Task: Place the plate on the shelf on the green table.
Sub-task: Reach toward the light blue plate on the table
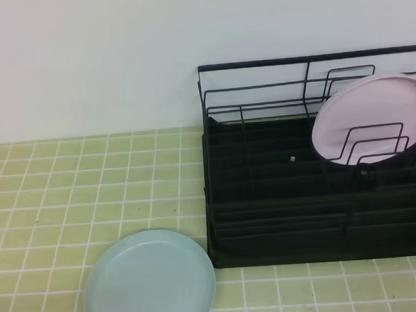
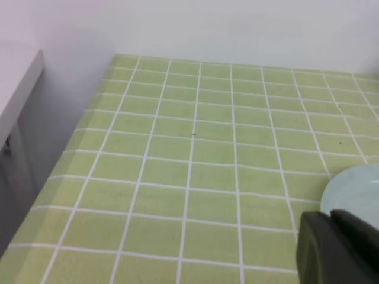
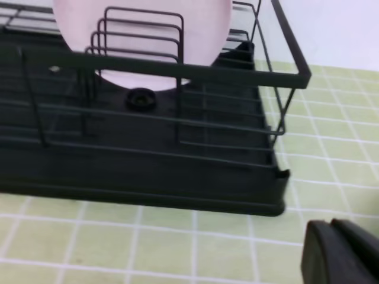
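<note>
Exterior high view: neither of my arms shows here, only the scene. The mint plate [image 1: 150,281] lies flat on the green table [image 1: 68,186], near the front edge, its right rim just beside the front left corner of the shelf [image 1: 268,216]. The shelf is a black wire rack on a black base tray, set against the white wall on the right half of the table. A pink plate [image 1: 372,118] stands tilted among the wire dividers at the rack's right end, leaning toward the back rail.

From my left wrist I see open tiles running to the wall, and the curved edge of the mint plate [image 2: 355,192] at the lower right. My left claw [image 2: 337,251] sits in the bottom right corner, dark fingers pressed together, holding nothing, close to the plate's rim but not on it.

From my right wrist the rack's end and front rail [image 3: 177,71] fill the frame, with the pink plate [image 3: 142,35] behind the dividers. My right claw [image 3: 340,254] is likewise closed and empty, low over the tiles just off the tray's corner
</note>
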### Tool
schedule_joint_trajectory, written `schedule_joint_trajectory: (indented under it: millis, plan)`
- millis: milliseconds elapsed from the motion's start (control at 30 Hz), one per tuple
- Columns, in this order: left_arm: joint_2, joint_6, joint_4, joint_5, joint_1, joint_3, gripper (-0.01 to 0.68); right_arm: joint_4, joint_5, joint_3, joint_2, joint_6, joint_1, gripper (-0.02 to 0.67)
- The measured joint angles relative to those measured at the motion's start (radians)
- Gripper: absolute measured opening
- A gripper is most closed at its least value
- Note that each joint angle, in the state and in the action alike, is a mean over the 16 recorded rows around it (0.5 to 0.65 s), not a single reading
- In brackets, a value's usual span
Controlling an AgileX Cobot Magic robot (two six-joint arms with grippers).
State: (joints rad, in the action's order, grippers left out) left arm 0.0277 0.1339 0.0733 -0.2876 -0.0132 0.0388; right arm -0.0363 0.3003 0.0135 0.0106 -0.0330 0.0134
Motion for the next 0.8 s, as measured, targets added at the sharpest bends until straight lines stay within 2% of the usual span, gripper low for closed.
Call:
schedule_joint_trajectory:
  millis: [233,400,533,800]
  plan:
    - [0.0,0.0,0.026,0.013,0.0,0.0,0.0,0.012,-0.017,-0.006,-0.005,0.0,0.0,-0.002]
    - [0.0,0.005,0.118,0.063,0.0,0.0,0.0,0.09,-0.091,-0.005,-0.002,0.032,0.0,-0.003]
    - [0.0,0.013,0.285,0.133,0.0,0.0,0.0,0.22,-0.184,-0.007,-0.004,0.089,0.0,-0.002]
    - [0.0,0.03,0.754,0.267,0.0,0.0,0.0,0.547,-0.394,-0.009,-0.005,0.185,0.0,-0.002]
